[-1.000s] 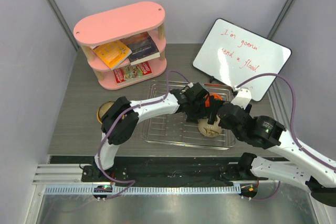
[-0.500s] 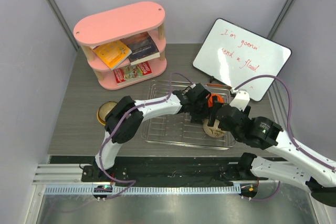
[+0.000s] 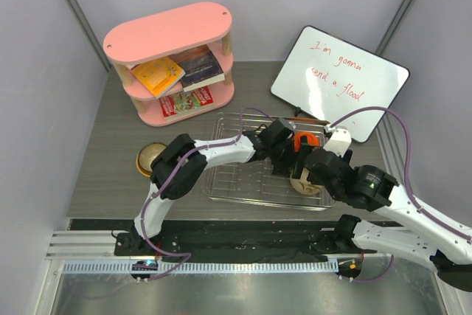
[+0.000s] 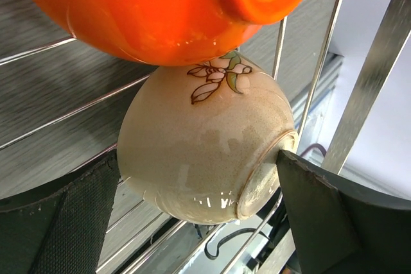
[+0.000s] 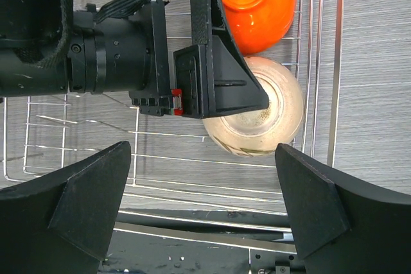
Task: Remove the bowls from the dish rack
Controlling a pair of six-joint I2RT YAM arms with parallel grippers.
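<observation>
Now: left gripper (image 4: 196, 162) is wide open and straddles the cream bowl (image 4: 192, 139); nothing is clamped yet.
Fingers: one pad (image 4: 64, 222) sits beside the rim side of the bowl. The other is at the foot ring and seems to touch it.
Cream bowl: lies tipped in the right near corner of the rack (image 3: 232, 182); glazed, with the flower print facing the orange bowl (image 4: 160, 11).
Orange bowl: just behind the cream one in the rack, and looks to rest against it.
Right gripper (image 5: 202, 152): jaws spread wide and empty, hovering over the same corner above the left gripper.
Yellow bowl (image 3: 147, 156): on the table (image 3: 110, 175) left of the rack, partly behind the left arm (image 3: 214, 151); judged already unloaded.
Step in hand (judgement): grip the cream bowl and take it out.
Method: centre the bowl between the pads and close slowly so the foot-side finger does not push it along the wires. Check the hold before lifting.
Lift: draw it away from the orange bowl first, then straight up over the rim.
Risks: the glaze may slip in the pads, the orange bowl may roll once unsupported, and the arms are crowded together.
</observation>
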